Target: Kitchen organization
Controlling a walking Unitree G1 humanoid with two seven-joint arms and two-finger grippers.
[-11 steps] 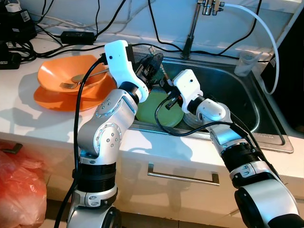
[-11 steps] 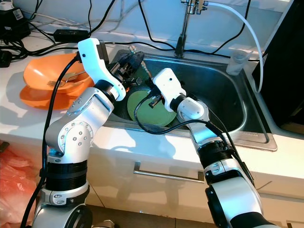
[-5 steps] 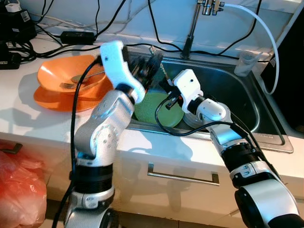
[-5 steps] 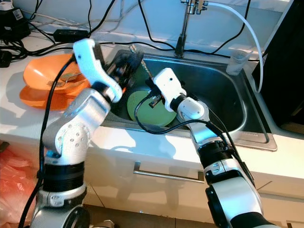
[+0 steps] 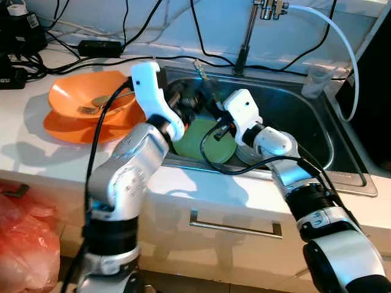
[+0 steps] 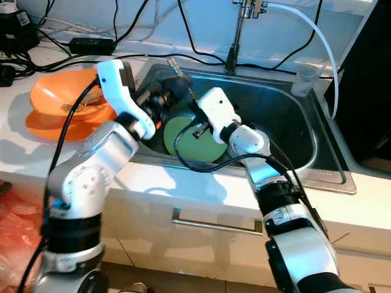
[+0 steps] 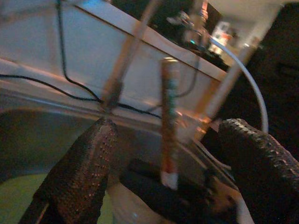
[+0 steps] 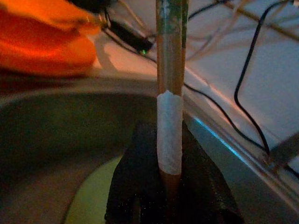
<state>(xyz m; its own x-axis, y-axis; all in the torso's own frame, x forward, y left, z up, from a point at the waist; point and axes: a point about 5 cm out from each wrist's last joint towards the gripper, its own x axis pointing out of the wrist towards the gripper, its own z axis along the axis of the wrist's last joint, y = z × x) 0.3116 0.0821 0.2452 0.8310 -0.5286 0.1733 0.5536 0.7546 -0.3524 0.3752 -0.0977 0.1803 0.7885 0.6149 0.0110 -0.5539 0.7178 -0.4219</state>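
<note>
Now, as I read my feeds:
Right gripper [image 8: 170, 196]: I have its fingers clamped on a wooden stick [image 8: 169, 93] with a white band, upright over the sink [image 5: 305, 116].
Left gripper [image 7: 163, 158]: jaws spread wide, either side of the stick, apart from it.
Green plate [image 5: 204, 137]: lies in the sink below both grippers.
Orange bowl [image 5: 79, 101]: on the counter, fork [image 5: 91, 108] inside.

Green plate [image 5: 211, 141] partly behind both arms, chopstick [image 8: 170, 88] top cut off, left wrist view blurred
</note>
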